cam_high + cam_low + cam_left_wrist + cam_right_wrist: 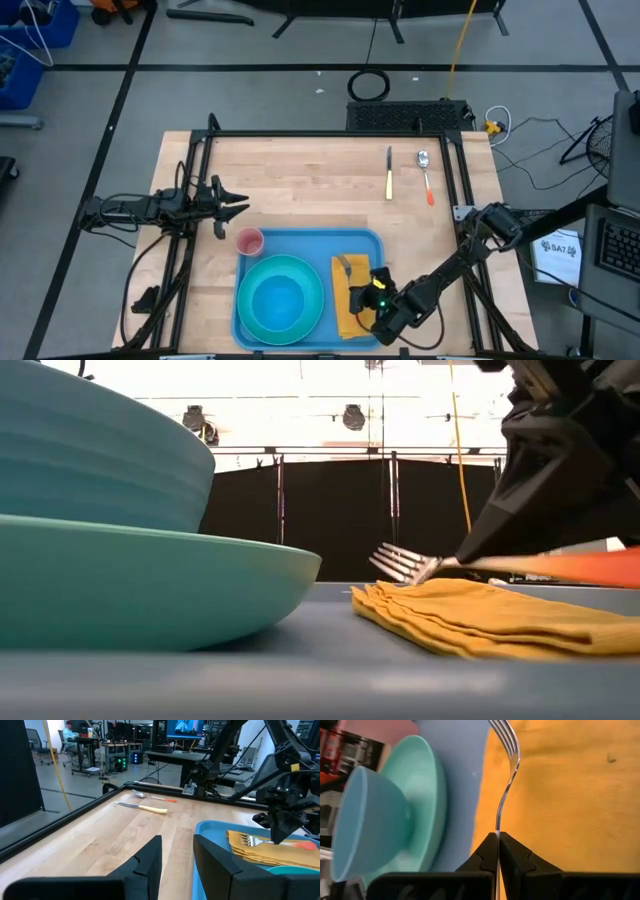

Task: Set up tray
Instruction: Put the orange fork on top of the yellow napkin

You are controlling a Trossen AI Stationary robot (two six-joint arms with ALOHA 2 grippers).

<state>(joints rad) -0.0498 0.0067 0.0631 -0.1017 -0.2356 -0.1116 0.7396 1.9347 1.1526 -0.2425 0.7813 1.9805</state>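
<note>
1. Light-blue plastic: the tray (pixel 300 243) lies flat at the near edge of the wooden desk (pixel 300 175), roughly in the middle of its width.
2. On the tray's left part sits a round teal plate (pixel 281 297) with a blue bowl (pixel 275 299) standing on it.
3. Beside the plate, on the tray's right part, lies a folded yellow napkin (pixel 348 296).
4. The right gripper (pixel 375 300) is low over the napkin, its fingers pressed together on the handle of a fork (pixel 506 775); in the low view the tines hang just above the cloth, tilted slightly upward.
5. A pink cup (pixel 249 241) stands in the tray's far left corner.
6. The left gripper (pixel 238 206) hovers over the bare desk to the left, beyond the cup, its fingers (pixel 148 860) partly spread and holding nothing.
7. Farther back, near the desk's far edge, a knife (pixel 389 172) with a pale handle and a spoon (pixel 425 174) with an orange handle lie side by side, well apart from the tray.
</note>
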